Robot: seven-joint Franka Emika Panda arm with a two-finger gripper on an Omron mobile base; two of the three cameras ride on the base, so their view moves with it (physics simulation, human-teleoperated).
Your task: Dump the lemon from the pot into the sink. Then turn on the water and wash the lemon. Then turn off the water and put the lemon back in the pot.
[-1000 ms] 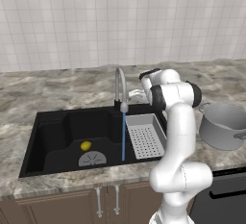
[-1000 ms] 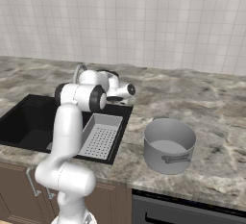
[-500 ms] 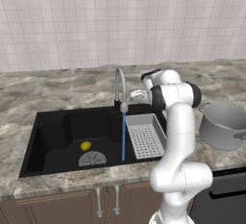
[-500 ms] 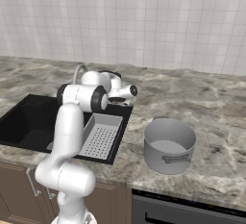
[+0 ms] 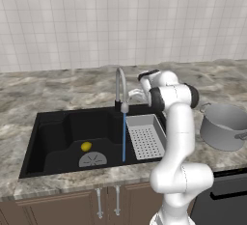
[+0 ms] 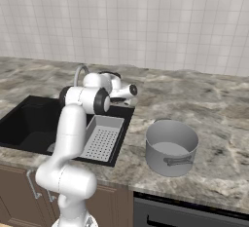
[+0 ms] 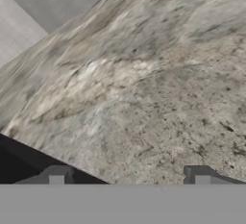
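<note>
Blue water point(image 5: 124, 137) runs beside the small yellow lemon point(image 5: 86, 146) in the black sink point(image 5: 53, 122); my gripper point(image 7: 129, 172), apparently open and empty, must next shut off the tap point(image 5: 120, 86).

The white arm point(image 6: 73, 138) rises at lower left and bends over the black sink point(image 6: 29, 123), reaching toward the tap point(image 6: 80, 72) behind it. A grey perforated tray point(image 6: 102, 136) sits in the sink's right end. The grey pot point(image 6: 171, 147) stands upright on the marble surface point(image 6: 214, 123), well right of the sink.
</note>
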